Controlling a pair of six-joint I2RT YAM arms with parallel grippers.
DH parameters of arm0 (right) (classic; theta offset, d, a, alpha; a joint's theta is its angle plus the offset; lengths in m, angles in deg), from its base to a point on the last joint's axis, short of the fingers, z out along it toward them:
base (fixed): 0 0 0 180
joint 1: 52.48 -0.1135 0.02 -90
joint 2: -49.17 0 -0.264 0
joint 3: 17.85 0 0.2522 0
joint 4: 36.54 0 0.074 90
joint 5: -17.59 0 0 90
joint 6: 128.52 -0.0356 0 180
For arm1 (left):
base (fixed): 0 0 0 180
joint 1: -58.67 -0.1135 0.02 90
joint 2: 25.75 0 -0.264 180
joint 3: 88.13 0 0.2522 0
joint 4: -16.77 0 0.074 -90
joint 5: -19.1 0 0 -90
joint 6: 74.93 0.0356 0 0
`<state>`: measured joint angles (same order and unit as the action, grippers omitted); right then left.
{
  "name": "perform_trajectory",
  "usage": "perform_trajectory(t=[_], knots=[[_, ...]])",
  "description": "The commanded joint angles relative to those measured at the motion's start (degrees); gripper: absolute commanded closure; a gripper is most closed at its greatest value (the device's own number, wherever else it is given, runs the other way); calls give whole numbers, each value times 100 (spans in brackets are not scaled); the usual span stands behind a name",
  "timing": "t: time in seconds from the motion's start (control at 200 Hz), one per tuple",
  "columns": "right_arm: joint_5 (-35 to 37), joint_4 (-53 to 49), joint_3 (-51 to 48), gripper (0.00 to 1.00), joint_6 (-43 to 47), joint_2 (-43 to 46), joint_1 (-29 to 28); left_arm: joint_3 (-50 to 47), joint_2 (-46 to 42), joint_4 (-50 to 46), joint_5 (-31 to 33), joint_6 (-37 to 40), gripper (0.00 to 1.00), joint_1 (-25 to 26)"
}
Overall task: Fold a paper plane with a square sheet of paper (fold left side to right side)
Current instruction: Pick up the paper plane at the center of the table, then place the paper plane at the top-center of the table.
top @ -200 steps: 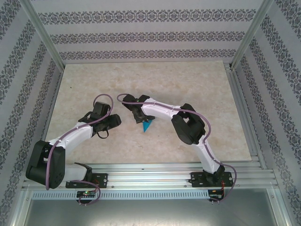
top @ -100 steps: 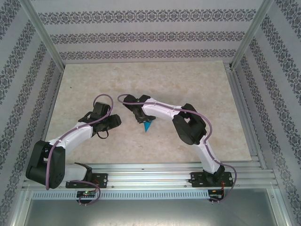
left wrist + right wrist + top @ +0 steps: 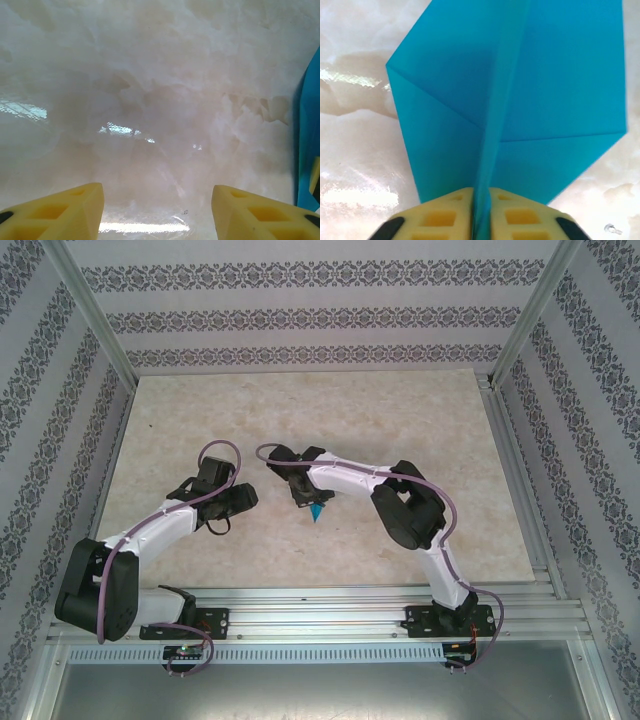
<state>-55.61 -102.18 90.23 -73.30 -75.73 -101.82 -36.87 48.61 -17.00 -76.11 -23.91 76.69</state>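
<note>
Right gripper (image 3: pixel 481 217) closed since a second ago and drawn slightly nearer, left gripper (image 3: pixel 157 200) spread above bare marble table (image 3: pixel 150 100), paper plane (image 3: pixel 445 90) at table centre just right of it, central ridge pinched in the right jaws.

The whole table (image 3: pixel 200 420) is taken in from high above and behind the arm bases, looking down and forward. From each wrist the marble is viewed at very close range, low over yellow fingers (image 3: pixel 55 212). The paper plane (image 3: pixel 530 80) (a blue sliver in the left wrist view) is shared by all three views.
</note>
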Motion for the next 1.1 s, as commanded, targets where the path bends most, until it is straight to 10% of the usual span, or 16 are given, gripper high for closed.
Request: perform_trajectory(t=[0.0,0.43,1.094], knots=[[-221,458,-292,93,3,523,147,9,-327,-198,153,225,39,-13],[-1477,1467,-458,100,2016,1329,2134,-126,-2068,-863,897,625,0,-20],[-1659,-122,3308,86,2791,-1766,3238,-523,-3510,-1569,1391,831,0,-53]])
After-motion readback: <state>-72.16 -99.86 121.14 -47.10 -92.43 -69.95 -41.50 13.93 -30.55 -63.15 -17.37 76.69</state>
